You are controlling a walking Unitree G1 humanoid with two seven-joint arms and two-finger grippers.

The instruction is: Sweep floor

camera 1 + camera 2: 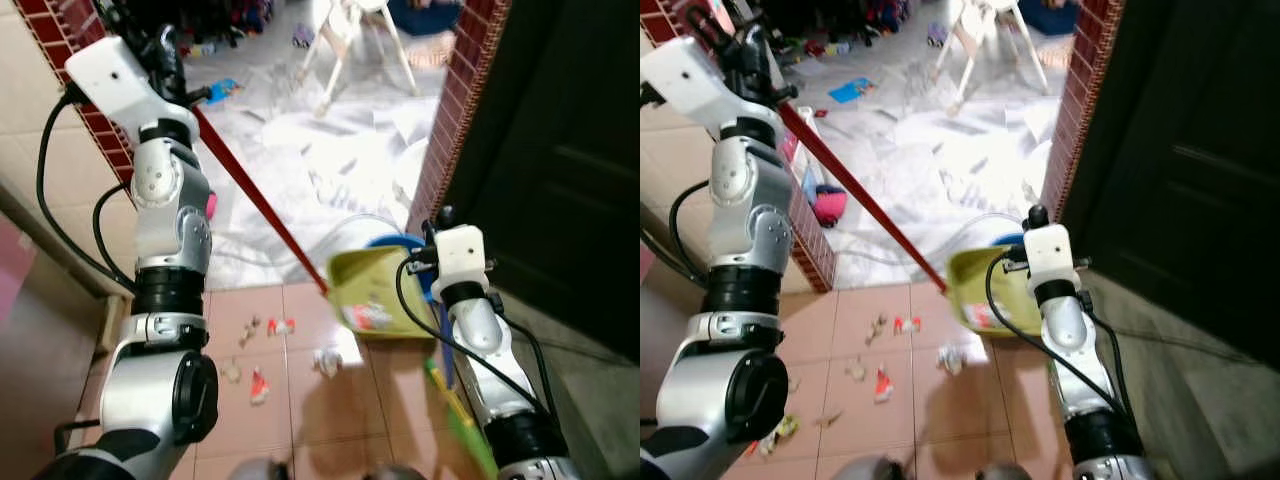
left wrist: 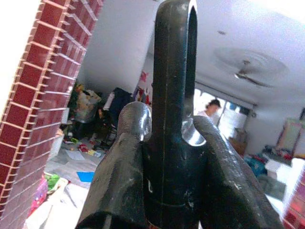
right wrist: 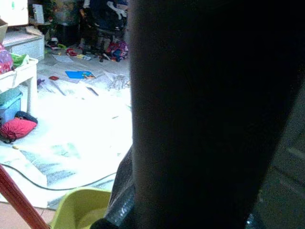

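Note:
My left gripper (image 1: 165,52) is raised at the upper left, shut on the black hooked top of a red dustpan handle (image 1: 258,200); its fingers (image 2: 128,143) clamp that hook. The handle slants down to the right toward its yellow-green dustpan (image 1: 375,290). The dustpan hangs tilted just above the tiles in front of my right gripper (image 1: 437,218), which is shut on a broom's blue handle; a dark shape hides most of the right wrist view, with the dustpan (image 3: 78,207) low in it. Paper and wrapper scraps (image 1: 325,360) lie scattered on the pink tiles to the dustpan's left.
A brick pillar (image 1: 455,110) and a dark door (image 1: 560,180) close off the right. Beyond lies a white marble floor with a cable (image 1: 330,235), a white chair (image 1: 350,40) and toys. A brick-edged wall (image 1: 110,140) stands left. A person (image 2: 209,107) stands far off.

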